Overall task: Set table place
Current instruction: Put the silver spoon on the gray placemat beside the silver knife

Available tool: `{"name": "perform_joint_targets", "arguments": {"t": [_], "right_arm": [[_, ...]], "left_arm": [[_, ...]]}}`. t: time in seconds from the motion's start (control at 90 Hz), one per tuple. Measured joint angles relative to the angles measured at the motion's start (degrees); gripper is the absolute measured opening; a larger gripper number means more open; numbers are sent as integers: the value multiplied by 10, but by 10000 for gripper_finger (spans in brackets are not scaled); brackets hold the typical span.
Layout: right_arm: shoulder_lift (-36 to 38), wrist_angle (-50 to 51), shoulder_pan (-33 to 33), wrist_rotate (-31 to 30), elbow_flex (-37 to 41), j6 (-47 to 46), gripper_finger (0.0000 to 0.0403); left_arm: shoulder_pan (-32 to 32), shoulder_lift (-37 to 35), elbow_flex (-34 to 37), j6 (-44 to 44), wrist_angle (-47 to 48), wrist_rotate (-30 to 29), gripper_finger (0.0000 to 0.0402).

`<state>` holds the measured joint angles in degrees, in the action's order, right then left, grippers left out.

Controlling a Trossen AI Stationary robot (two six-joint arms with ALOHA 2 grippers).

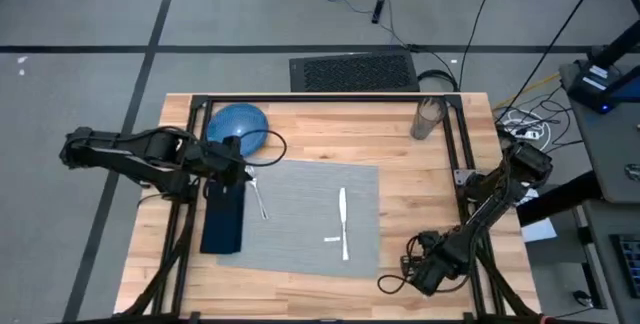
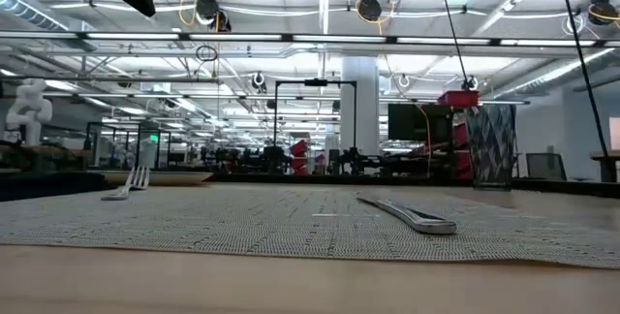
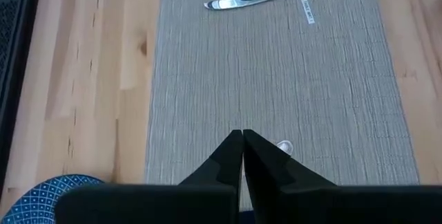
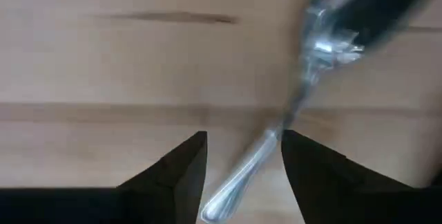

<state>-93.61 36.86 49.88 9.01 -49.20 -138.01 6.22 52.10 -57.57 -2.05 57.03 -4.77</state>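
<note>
Placemat (image 1: 310, 214), tabletop (image 1: 420, 179) centre: knife (image 1: 343, 222) and fork (image 1: 259, 199) on it. Left gripper (image 1: 240, 169) fingers together, above fork. Right gripper (image 4: 242, 162) apart, straddling spoon (image 4: 242, 175); centre handle before closing.

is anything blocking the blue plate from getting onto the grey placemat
Nothing visible lies between them. The round blue plate sits on the light wood table just off the flat grey fabric placemat's corner; the left gripper, fingers shut, hovers beside it above that corner.
</note>
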Motion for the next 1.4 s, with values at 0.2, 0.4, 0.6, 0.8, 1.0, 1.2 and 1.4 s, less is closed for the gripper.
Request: {"name": "perform_joint_targets", "arguments": {"t": [0.2,0.4,0.6,0.8,1.0,1.2,1.4], "right_arm": [[2,-4,-4,1,19,24,164],[2,65,-14,19,18,33,138],[1,82,-46,27,21,66,25],[0,76,-67,30,20,74,4],[-3,118,-91,-71,-24,83,2],[-3,109,-130,-150,-65,102,1],[-2,58,-200,-213,-75,154,0]], "left_arm": [[0,0,0,2,10,0,0],[-1,0,0,1,9,0,0],[-1,0,0,1,9,0,0],[-1,0,0,1,9,0,0],[-1,0,0,1,9,0,0],[-1,0,0,-3,7,0,0],[-1,0,0,-13,-4,0,0]]}}
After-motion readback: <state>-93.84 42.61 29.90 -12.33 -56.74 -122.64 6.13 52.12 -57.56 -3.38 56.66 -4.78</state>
